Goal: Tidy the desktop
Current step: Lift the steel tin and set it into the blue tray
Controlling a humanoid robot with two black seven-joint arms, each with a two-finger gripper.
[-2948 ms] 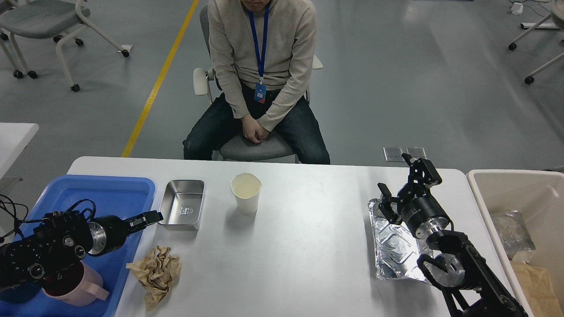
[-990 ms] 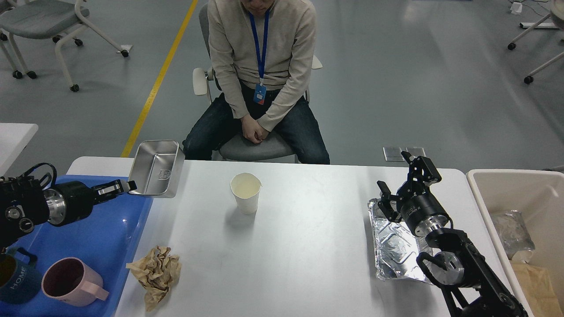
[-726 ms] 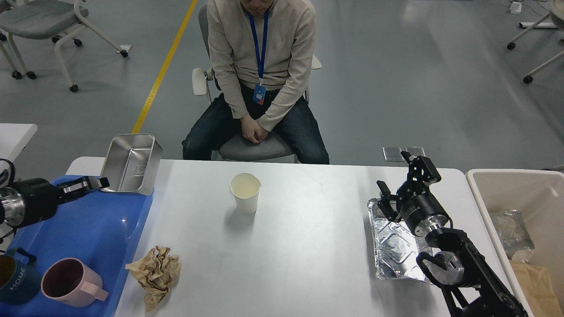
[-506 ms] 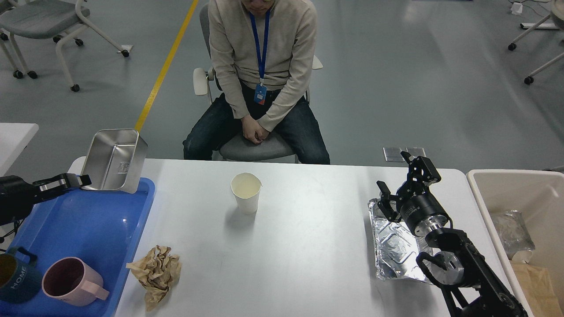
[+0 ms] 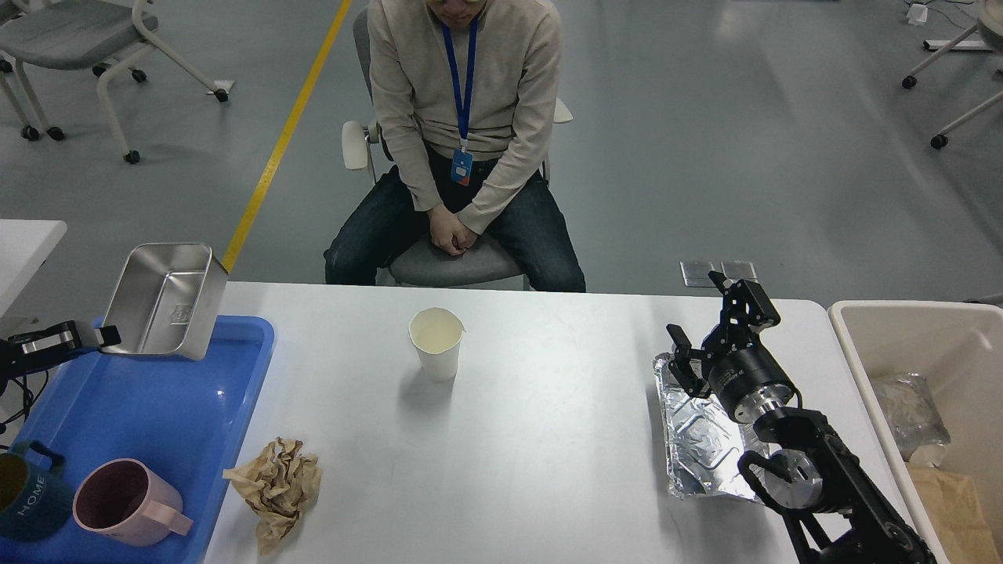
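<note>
The white desktop (image 5: 548,439) fills the lower view. On it stand a paper cup (image 5: 436,343), a crumpled brown paper (image 5: 276,487) and a foil tray (image 5: 701,439). My left gripper (image 5: 106,337) is shut on the rim of a steel tin (image 5: 166,301) and holds it tilted in the air above the far end of the blue tray (image 5: 157,399). My right gripper (image 5: 709,325) is open and empty above the far end of the foil tray.
A pink mug (image 5: 125,501) and a dark blue mug (image 5: 27,497) stand in the blue tray's near end. A beige bin (image 5: 925,368) with rubbish stands at the right. A seated person (image 5: 466,141) faces the table's far edge.
My left gripper took the steel tin off the desktop, lifted it and carried it left over the blue tray. The right arm has barely moved.
</note>
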